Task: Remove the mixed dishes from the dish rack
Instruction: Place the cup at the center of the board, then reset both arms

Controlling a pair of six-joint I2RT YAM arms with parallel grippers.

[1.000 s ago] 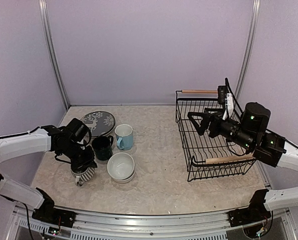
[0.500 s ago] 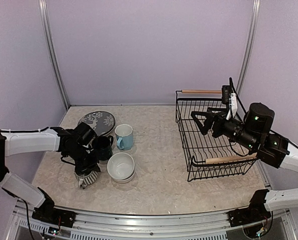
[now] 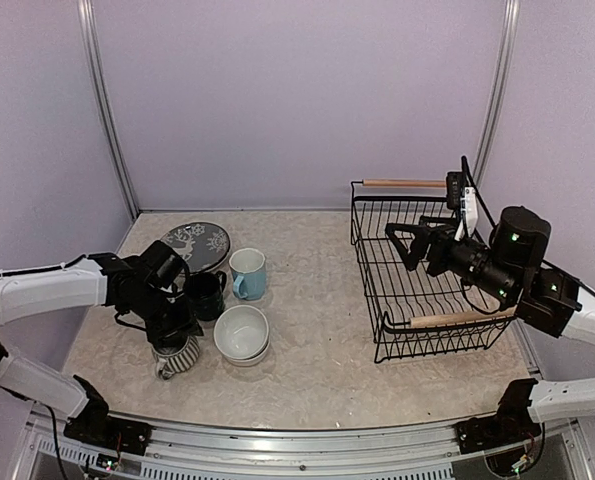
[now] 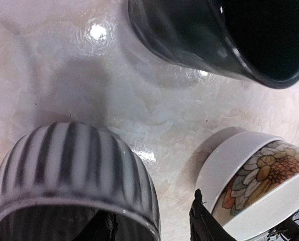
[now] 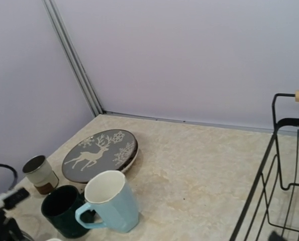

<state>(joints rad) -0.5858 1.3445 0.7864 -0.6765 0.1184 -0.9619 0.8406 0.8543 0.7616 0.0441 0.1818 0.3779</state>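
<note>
- Step in hand, as judged: releasing the striped grey mug (image 3: 173, 356). It stands on the desk (image 3: 317, 330), just beside the white bowls (image 3: 242, 333).
- Left claw (image 4: 150, 227): fingers apart, astride the mug's wall.
- Right claw (image 3: 405, 243): spread wide, holding nothing, above the dish rack (image 3: 369, 262).
- Next move calls for a straight lift clear of the mug's rim.
</note>
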